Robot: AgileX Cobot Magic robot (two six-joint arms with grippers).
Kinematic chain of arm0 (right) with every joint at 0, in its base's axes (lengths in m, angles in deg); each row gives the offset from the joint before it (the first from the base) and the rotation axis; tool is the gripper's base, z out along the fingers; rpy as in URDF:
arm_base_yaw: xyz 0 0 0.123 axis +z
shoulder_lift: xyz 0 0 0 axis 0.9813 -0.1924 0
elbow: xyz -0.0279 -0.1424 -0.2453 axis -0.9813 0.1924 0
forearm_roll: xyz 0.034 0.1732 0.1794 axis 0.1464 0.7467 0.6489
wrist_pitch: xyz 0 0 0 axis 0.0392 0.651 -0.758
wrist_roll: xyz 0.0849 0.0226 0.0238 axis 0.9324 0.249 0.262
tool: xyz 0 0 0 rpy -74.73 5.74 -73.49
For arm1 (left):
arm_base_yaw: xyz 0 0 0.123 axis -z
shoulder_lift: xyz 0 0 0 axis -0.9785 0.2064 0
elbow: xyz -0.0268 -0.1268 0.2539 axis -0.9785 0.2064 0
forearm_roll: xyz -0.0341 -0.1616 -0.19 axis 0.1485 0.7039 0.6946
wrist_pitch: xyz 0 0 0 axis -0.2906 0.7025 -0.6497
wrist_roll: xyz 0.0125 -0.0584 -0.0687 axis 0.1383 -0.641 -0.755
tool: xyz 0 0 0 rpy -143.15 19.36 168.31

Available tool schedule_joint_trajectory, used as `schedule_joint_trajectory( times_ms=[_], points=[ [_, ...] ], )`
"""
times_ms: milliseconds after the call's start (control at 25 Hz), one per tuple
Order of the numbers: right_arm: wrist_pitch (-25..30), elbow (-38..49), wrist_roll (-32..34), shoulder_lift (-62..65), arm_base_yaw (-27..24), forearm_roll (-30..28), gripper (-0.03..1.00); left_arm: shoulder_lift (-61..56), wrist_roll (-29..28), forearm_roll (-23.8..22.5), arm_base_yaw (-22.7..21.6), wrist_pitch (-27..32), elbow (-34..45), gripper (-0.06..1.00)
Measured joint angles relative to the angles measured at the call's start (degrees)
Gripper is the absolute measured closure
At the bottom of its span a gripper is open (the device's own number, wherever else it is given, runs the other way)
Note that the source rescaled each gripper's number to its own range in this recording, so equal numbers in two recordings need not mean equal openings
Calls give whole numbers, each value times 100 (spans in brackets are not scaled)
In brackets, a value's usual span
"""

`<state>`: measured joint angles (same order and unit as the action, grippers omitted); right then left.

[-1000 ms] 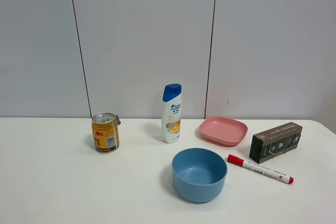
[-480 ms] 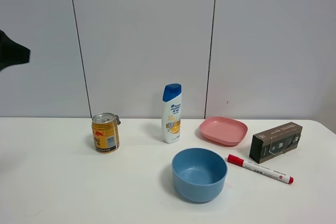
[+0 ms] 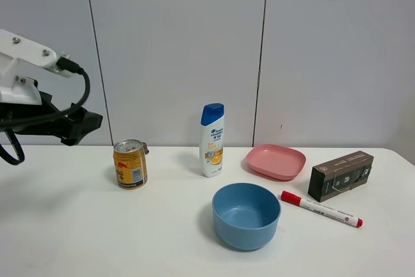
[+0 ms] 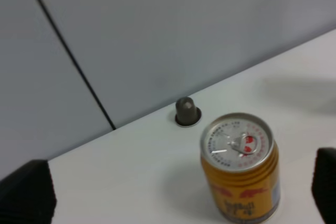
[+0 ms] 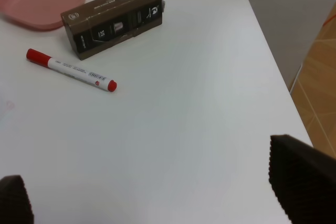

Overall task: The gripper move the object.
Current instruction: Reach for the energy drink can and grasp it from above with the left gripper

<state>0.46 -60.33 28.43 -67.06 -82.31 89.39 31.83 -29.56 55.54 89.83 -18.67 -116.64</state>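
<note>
Over the table [image 3: 65,225], left gripper [image 3: 91,122] has neared can [image 3: 130,165].

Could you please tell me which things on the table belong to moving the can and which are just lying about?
In the job: gold can; left hand, open, not touching it.
Lying about: shampoo bottle; pink plate; blue bowl; marker; brown box; small grey cap behind the can.

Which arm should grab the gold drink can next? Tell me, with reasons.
Left. The left gripper hovers open near the gold drink can, which its wrist view frames between the fingers. The right gripper is short of the red-capped marker and brown box, across the table.
</note>
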Motion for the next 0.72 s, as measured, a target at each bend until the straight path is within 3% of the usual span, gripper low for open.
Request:
schedule_joint_trajectory(
  times_ms=[320, 720],
  points=[
    [0, 0, 0, 0, 0, 0, -3, 747, -385, -261, 0, -834, -21, -6],
    [0, 0, 0, 0, 0, 0, -3, 1658, -1324, -630, 0, -923, -890, -6]
  ],
)
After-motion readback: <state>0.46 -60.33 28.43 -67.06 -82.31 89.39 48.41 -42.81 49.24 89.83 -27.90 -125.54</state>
